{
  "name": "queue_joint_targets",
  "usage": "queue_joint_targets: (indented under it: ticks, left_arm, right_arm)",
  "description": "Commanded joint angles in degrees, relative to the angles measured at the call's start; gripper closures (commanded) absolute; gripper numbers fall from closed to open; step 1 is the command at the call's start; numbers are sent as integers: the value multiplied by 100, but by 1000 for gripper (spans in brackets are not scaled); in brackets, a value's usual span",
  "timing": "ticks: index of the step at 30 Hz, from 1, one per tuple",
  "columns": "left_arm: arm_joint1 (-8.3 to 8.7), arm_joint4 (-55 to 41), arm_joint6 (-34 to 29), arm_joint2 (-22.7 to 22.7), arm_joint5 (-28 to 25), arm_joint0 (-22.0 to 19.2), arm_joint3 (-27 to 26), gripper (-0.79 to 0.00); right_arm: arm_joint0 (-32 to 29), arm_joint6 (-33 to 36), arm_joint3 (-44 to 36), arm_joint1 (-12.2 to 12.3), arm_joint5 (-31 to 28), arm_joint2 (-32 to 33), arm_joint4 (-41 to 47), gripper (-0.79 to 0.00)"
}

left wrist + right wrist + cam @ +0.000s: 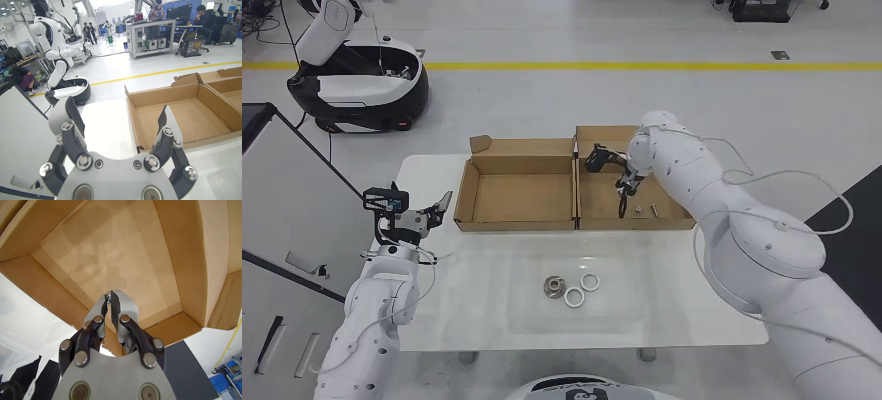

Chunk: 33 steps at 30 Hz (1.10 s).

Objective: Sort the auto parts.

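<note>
Clamps a small bolt (108, 300) between right gripper (108, 295) fingers over the right box (132, 256). Holds left gripper (117, 103) fingers wide apart, well left of that box. Shows rings (571, 297) on the bench (472, 300) near its front.

The left gripper (117, 103) hangs spread wide above the table's (477, 295) left edge; the right gripper (108, 294), over its far side, pinches a small bolt (108, 298).

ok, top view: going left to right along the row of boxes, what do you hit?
left gripper → left cardboard box → right gripper, shut on a screw → two small metal parts lying on the floor of the right box
</note>
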Motion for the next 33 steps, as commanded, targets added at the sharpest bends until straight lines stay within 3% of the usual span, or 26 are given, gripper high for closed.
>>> queue_joint_targets:
  ticks: [1,21,25,26,29,33]
  left_arm:
    - [0,0,0,0,0,0,0,-785]
    - [0,0,0,0,0,0,0,-785]
    - [0,0,0,0,0,0,0,-785]
    - [0,0,0,0,0,0,0,-785]
    - [0,0,0,0,0,0,0,-785]
    - [0,0,0,0,0,0,0,-785]
  right_arm:
    - [-31,-43,54,-33,42,0,-40,0]
    - [-322,-441,455,-238,353,110,-285,0]
    - [-339,-447,483,-254,343,140,-312,-68]
    - [-341,-453,491,-257,343,150,-312,-175]
    - [-347,-467,506,-265,336,179,-320,-305]
    - [-350,-550,529,-269,330,223,-323,-339]
